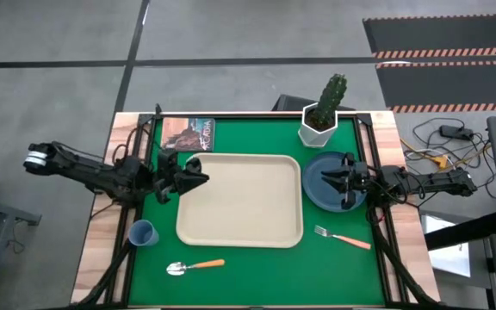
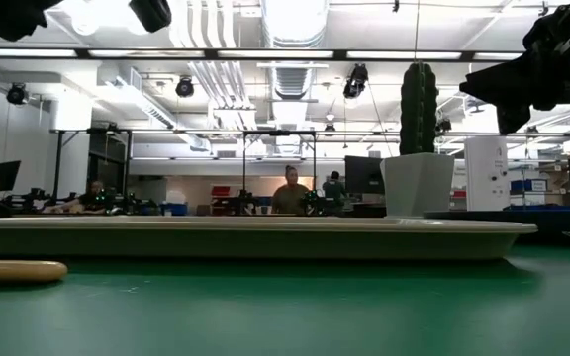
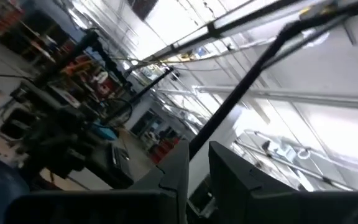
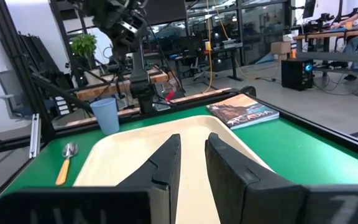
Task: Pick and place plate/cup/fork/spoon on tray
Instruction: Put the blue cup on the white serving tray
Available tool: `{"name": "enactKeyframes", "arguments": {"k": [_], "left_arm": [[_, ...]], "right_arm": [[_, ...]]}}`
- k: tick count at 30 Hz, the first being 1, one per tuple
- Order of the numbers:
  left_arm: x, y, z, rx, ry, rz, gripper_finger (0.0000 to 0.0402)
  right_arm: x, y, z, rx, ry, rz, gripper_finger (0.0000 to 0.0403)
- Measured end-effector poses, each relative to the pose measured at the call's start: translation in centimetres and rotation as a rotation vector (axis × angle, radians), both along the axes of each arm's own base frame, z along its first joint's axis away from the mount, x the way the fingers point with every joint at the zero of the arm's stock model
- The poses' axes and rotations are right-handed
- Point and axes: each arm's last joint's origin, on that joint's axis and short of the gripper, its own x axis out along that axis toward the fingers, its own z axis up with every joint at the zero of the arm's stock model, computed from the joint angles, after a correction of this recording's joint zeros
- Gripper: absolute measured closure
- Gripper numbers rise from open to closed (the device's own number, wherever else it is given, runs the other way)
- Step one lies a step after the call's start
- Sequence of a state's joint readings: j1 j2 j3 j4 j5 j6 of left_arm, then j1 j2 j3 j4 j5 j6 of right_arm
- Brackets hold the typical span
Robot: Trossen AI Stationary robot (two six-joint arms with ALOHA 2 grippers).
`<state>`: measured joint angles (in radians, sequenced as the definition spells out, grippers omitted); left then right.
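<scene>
The cream tray (image 1: pixel 239 200) lies mid-table. The dark slate-blue plate (image 1: pixel 317 191) rests flat on the green mat just right of it. My right gripper (image 1: pixel 324 178) hovers above the plate, slightly open and empty, pointing toward the tray (image 4: pixel 129 149). My left gripper (image 1: pixel 203 176) is slightly open and empty, raised over the tray's left rim. The light-blue cup (image 1: pixel 141 232) stands upright at the near left and shows in the right wrist view (image 4: pixel 106 115). The spoon (image 1: pixel 195 266) lies near the front edge. The fork (image 1: pixel 343 236) lies at the near right.
A white pot with a cactus (image 1: pixel 321 116) stands at the far right, just behind the plate. A small book (image 1: pixel 188 133) lies at the far left. The spoon's handle (image 2: pixel 13 270) shows in front of the tray (image 2: pixel 265 237) in the low view. People sit in the room beyond.
</scene>
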<state>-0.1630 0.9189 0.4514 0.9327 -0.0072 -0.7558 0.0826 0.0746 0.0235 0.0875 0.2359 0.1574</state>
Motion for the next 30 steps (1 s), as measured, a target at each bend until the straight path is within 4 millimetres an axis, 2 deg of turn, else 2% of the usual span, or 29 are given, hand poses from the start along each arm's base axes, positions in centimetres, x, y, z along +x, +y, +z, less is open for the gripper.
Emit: {"name": "enactKeyframes", "arguments": {"k": [7,12,15,19,25,30], "left_arm": [[2.5,-1.4,0.9,-0.045,0.094,-0.036,0.0362],[4.6,-2.3,2.3,-0.083,0.321,-0.034,0.0393],[5.1,-2.8,3.1,-0.104,0.525,-0.050,0.0399],[4.2,-3.2,2.6,-0.177,0.954,-0.016,0.0401],[0.5,-4.2,0.8,-0.452,1.654,0.128,0.0401],[-1.0,-6.7,0.3,-0.605,1.909,0.150,0.0402]], "right_arm": [[0.0,0.0,0.0,0.000,0.000,0.000,0.0339],[0.0,0.0,0.0,0.000,0.000,0.000,0.0339],[0.0,0.0,0.0,0.000,0.000,0.000,0.0339],[0.0,0.0,0.0,0.024,-0.004,0.001,0.0339],[0.0,0.0,0.0,0.026,-0.004,0.001,0.0339],[0.0,0.0,0.0,0.025,-0.004,0.001,0.0339]]}}
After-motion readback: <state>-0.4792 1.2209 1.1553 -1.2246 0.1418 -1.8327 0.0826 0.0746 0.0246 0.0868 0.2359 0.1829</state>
